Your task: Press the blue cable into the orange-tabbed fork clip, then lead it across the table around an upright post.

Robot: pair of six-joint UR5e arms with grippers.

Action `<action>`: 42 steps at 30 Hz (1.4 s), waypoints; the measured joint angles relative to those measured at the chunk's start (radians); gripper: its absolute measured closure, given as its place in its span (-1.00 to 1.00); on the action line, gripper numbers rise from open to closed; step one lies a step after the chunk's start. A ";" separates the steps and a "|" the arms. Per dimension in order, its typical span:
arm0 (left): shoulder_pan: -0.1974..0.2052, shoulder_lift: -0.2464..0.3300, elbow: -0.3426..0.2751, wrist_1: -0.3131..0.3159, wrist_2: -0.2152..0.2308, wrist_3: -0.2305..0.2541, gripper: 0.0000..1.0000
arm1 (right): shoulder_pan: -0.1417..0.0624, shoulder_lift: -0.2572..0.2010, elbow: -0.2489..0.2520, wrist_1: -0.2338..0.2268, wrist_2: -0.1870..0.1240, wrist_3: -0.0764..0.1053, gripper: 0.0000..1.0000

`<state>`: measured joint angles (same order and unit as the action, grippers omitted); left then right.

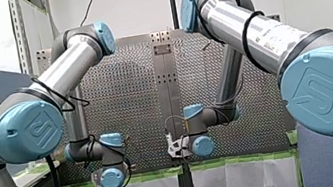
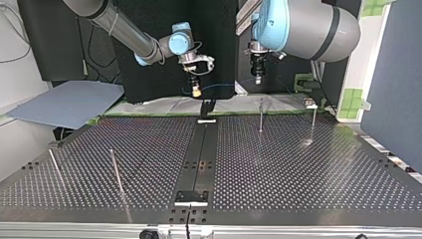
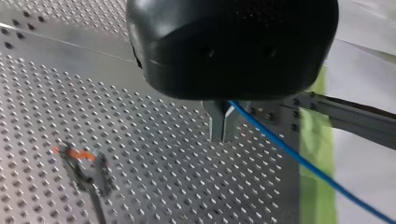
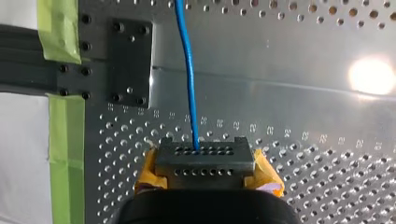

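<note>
One blue cable, spanning my two grippers above perforated table. My left gripper: metal fingers pinched on cable. My right gripper: yellow pads clamped on cable. One orange-tabbed fork clip, apart from cable. Four upright posts.

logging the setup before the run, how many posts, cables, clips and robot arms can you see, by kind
posts: 4
blue cable: 1
orange-tabbed clip: 1
robot arms: 2
total: 8
</note>
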<state>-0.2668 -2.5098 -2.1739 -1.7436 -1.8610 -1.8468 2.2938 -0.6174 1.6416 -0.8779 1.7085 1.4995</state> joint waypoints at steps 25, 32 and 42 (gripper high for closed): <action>0.084 -0.022 -0.096 0.016 0.101 0.032 1.00 | 0.000 0.001 -0.034 0.008 -0.036 -0.009 1.00; 0.081 0.043 -0.102 -0.024 0.108 0.030 1.00 | -0.003 0.001 -0.036 0.010 -0.036 -0.010 1.00; 0.088 0.135 -0.099 -0.001 0.121 0.027 1.00 | -0.010 0.003 -0.035 0.011 -0.036 -0.010 1.00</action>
<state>-0.1788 -2.3751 -2.2731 -1.7442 -1.7400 -1.8195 2.2839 -0.6144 1.6066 -0.8669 1.6722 1.4898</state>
